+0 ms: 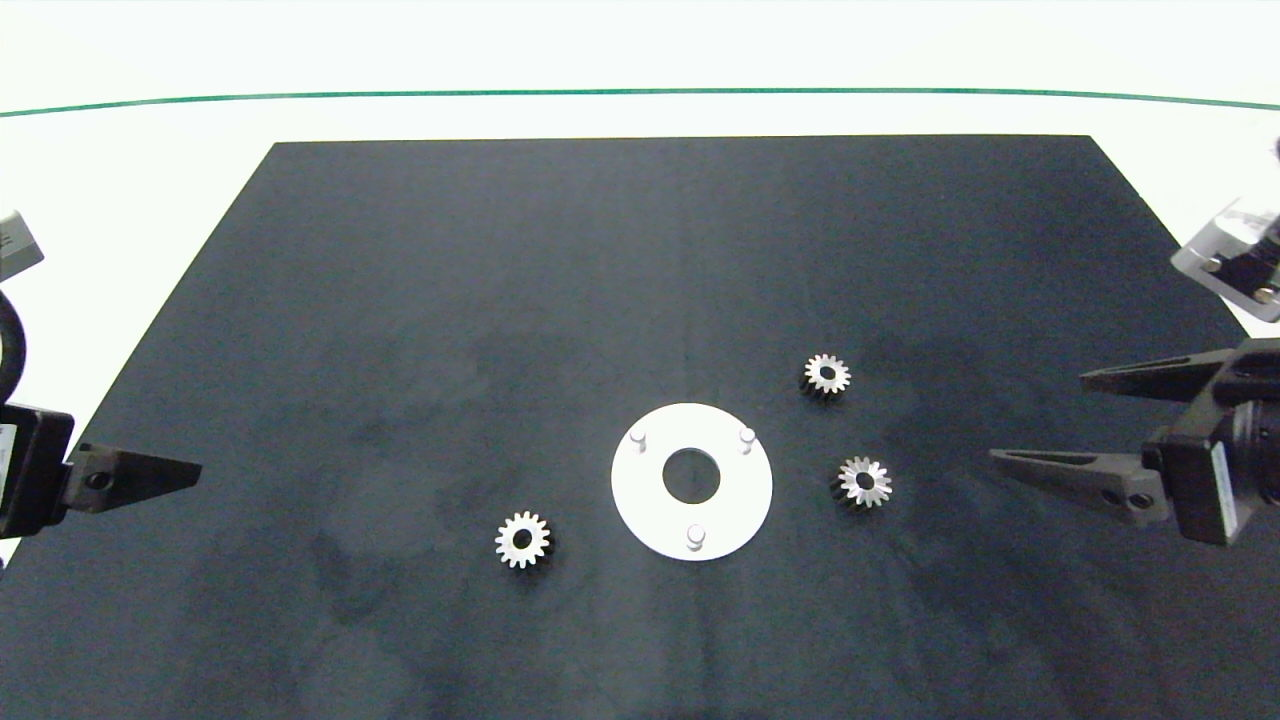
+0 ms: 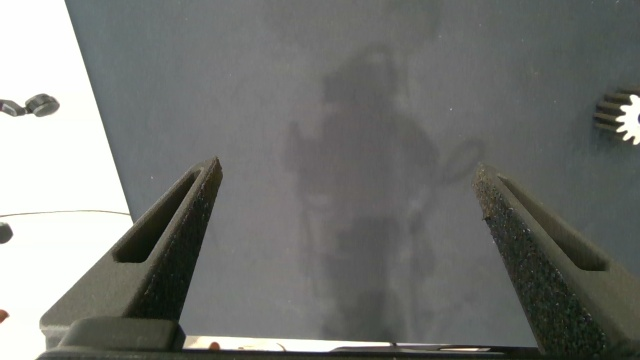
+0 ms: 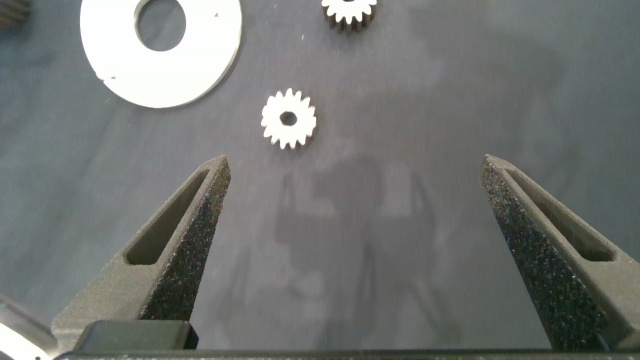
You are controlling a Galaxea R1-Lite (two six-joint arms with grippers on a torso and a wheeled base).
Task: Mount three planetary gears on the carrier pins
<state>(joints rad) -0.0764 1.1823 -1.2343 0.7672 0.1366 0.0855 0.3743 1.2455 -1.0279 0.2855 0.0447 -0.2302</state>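
I see a dark mat [image 1: 420, 330] covering most of a white table [image 1: 140, 150], with a thin green line [image 1: 640, 93] running along the table's far edge. On the mat lies one white disc [image 1: 735, 505] with a large centre hole and three carrier pins [image 1: 696, 537] standing in a triangle, all bare. I count three planetary gears, all lying flat on the mat: one [image 1: 522, 540] toward the near left of the disc, one [image 1: 827, 374] off its far right side, and one [image 1: 865, 481] just beside its right rim. None touches the disc. My left gripper [image 2: 348, 200] hovers high at the mat's left edge, jaws spread wide and empty. My right gripper [image 3: 355, 195] hangs at the mat's right edge, pointing toward the disc, jaws released, nothing between them.
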